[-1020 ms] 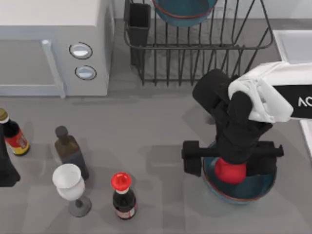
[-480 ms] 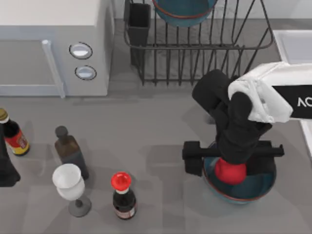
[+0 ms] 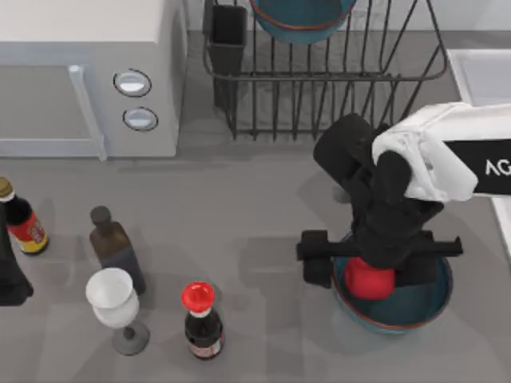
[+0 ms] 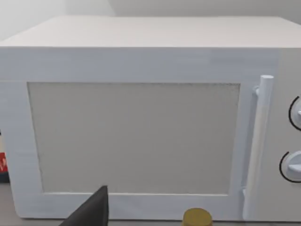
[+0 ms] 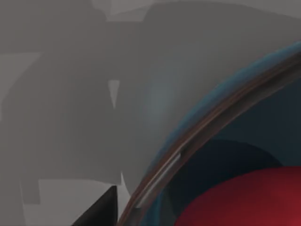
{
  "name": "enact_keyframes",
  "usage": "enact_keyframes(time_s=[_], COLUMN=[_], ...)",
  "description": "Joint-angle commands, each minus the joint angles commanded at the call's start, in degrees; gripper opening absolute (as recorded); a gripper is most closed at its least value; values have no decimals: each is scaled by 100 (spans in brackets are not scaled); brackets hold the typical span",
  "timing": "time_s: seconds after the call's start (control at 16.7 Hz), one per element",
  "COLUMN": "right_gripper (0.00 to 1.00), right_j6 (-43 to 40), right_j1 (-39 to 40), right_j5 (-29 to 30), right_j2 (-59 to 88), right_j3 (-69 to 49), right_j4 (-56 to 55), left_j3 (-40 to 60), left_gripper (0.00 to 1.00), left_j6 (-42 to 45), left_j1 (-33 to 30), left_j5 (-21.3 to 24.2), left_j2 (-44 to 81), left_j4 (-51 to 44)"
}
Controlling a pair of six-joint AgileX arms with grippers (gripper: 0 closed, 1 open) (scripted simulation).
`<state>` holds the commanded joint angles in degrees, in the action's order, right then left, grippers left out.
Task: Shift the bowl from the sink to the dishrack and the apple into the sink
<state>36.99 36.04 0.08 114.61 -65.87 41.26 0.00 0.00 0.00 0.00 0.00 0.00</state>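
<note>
While my right gripper (image 3: 371, 267) hangs over the bowl (image 3: 423, 307) on the grey counter at the right side of the table, I judge the apple step to be in hand: the apple (image 3: 369, 279) sits inside that bowl, directly beneath the wrist, with the two black fingers standing either side of it. I cannot tell whether they are clamped on the fruit or merely flanking it. A second, matching bowl (image 3: 302, 17) already rests in the dishrack (image 3: 335, 80), so that half looks done. Next, I would confirm the grip, lift straight up clear of the reddish rim, then carry the apple toward the sink (image 3: 479, 72) at the table's right edge. Being round, the apple has no long axis and points nowhere; the bowl under it sits upright, mouth up. My left arm is parked by the microwave (image 4: 141, 117).
</note>
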Motion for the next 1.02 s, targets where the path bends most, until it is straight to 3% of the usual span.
enact_keyframes(time_s=[0.42,0.78,1.02], right_gripper=[0,0,0], right_j6=[-9,-39,-67], right_j1=[13,18,15], right_j5=[100,102,117], right_j2=[-398,-897,-1068], right_j3=[-328,-1347,-1641], right_j4=[467,2001,2414], left_j3=[0,0,0], left_gripper=[100,100,100], left_j6=[0,0,0], left_j1=[0,0,0], left_j5=[0,0,0], left_j2=[0,0,0], left_j4=[0,0,0])
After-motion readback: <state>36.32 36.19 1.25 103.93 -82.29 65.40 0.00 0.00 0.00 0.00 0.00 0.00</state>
